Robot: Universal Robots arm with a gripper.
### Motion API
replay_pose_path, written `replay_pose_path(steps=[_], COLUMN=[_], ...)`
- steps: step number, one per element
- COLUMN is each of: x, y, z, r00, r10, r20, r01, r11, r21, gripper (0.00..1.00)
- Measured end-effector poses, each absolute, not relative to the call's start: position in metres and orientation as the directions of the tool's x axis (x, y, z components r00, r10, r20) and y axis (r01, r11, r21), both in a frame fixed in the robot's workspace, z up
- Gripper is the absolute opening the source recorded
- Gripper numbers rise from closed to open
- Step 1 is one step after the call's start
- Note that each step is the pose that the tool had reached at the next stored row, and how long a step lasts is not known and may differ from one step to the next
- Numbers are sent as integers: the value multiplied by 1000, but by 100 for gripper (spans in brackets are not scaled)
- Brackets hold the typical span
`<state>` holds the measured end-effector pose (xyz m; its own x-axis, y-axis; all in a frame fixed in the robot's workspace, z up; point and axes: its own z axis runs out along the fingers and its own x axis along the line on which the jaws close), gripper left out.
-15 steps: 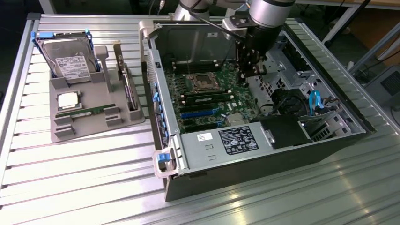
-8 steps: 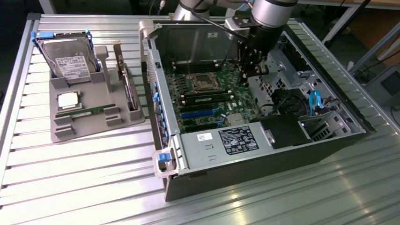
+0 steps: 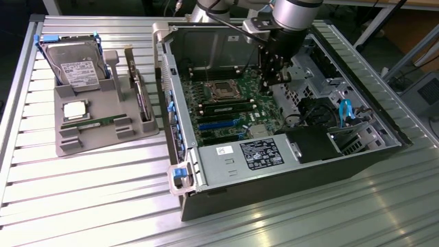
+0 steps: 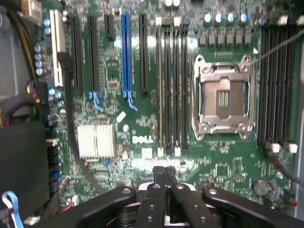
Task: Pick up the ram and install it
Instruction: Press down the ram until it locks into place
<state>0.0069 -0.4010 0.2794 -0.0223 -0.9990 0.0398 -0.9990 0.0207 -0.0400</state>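
— Close up from the wrist, the gripper (image 4: 165,176) has its black fingers pressed together, pinching nothing, above the green motherboard (image 4: 142,121) near the memory slots (image 4: 171,85).

— And the ram (image 3: 92,122)?

— From across the room, it lies flat in the grey holder (image 3: 103,121), well apart from the open computer case (image 3: 288,128) on the ribbed aluminium table (image 3: 82,206).

A green ram (image 3: 96,122) lies in the grey tray (image 3: 69,149); a second ram (image 3: 226,108) stands in the motherboard (image 3: 259,117).
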Motion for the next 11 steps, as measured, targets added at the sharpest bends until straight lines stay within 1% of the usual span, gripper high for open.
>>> replay_pose_path(steps=[5, 11], x=[2, 1], y=[-403, -411], z=[279, 273], r00=[-22, -25], r10=[-999, -999], r20=[40, 40], r01=[-999, -999], r11=[21, 23], r21=[-40, -40], gripper=[10, 10])
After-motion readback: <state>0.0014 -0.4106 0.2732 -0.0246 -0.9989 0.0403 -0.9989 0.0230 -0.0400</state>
